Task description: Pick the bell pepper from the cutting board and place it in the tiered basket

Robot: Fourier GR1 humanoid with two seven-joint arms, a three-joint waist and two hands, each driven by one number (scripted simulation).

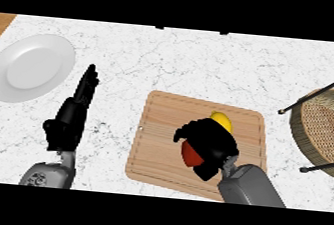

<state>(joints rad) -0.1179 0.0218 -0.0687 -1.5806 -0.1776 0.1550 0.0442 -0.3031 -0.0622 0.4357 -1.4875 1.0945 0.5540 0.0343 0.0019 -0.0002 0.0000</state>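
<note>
Red bell pepper (191, 154) shows under the right hand (211, 138) curled round it.

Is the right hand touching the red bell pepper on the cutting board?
Touching. In the head view the right hand is curled over the bell pepper on the cutting board, and the red shows directly under its fingers with no gap.

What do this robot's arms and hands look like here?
Both forearms are boxy grey shells: the left forearm bears faint round markings, the right forearm is plain. Each ends in a glossy black hand, the left hand and the right hand. No cables or sleeves show.
</note>
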